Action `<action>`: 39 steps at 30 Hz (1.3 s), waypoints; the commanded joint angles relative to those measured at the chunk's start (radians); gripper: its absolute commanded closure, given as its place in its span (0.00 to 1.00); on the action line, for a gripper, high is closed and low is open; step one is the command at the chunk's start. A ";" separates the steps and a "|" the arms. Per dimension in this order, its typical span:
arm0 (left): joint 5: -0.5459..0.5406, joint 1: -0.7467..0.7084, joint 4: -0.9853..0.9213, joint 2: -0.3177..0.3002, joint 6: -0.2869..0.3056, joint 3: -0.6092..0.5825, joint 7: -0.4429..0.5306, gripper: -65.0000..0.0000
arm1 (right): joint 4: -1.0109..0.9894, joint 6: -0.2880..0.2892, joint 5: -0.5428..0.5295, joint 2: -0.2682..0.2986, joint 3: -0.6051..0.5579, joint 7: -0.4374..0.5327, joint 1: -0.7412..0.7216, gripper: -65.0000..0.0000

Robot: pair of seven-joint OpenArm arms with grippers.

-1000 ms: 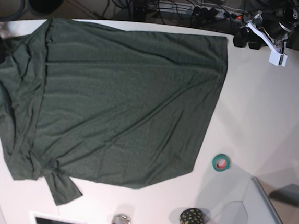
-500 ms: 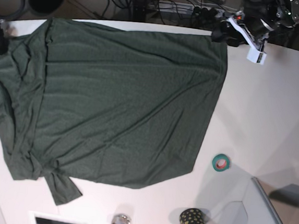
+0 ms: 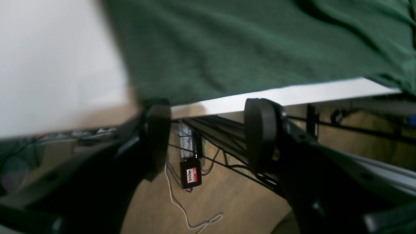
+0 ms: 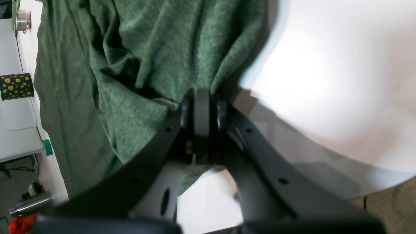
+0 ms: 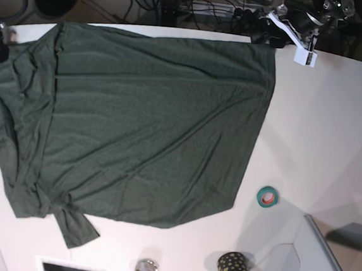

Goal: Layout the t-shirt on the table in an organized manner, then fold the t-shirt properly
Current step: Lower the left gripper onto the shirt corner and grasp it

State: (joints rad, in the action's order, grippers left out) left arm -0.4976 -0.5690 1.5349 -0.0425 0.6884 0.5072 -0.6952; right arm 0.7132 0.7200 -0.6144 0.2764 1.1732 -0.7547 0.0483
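White table [image 5: 321, 122] carries the t-shirt [image 5: 137, 125] spread flat; right pincer [image 4: 202, 109] clamps a bunched fabric edge; left pincer [image 3: 208, 136] sits half open just off the hem corner, shirt stretching away ahead of it.

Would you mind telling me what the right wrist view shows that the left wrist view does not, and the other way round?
Only the right wrist view shows the right gripper shut on a bunched fold of the t-shirt, plus the spotted black cup. Only the left wrist view shows the left gripper open and empty just off the table's edge, with floor cables below. Both show the green shirt lying on the white table.
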 commanded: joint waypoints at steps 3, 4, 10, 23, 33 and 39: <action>-0.014 -0.003 0.019 -0.007 0.010 0.018 0.016 0.45 | 0.001 -0.022 0.054 0.011 -0.002 -0.030 0.009 0.99; -0.014 -0.001 0.020 -0.007 0.010 0.028 0.016 0.45 | 0.001 -0.022 0.054 0.011 -0.002 -0.030 0.008 0.99; -0.014 -0.001 0.052 -0.007 0.010 0.084 0.010 0.45 | 0.001 -0.022 0.055 0.011 -0.003 -0.030 0.008 0.99; -0.005 0.066 -0.078 -0.004 0.010 0.100 0.010 0.45 | 0.001 -0.022 0.050 0.010 -0.082 -0.029 0.008 0.99; -0.006 0.088 -0.132 -0.003 0.010 -0.020 0.013 0.47 | 0.001 -0.022 0.049 0.010 -0.075 -0.029 0.006 0.99; -0.011 0.111 -0.207 0.000 0.010 0.028 0.013 0.76 | 0.001 -0.022 0.049 0.011 -0.075 -0.029 0.009 0.99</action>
State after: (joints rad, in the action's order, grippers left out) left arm -0.5476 -0.4458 1.3270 -0.0360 0.7231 0.5301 -0.6456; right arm 0.7136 0.7200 -0.6220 0.2817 1.0996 -0.7437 0.0486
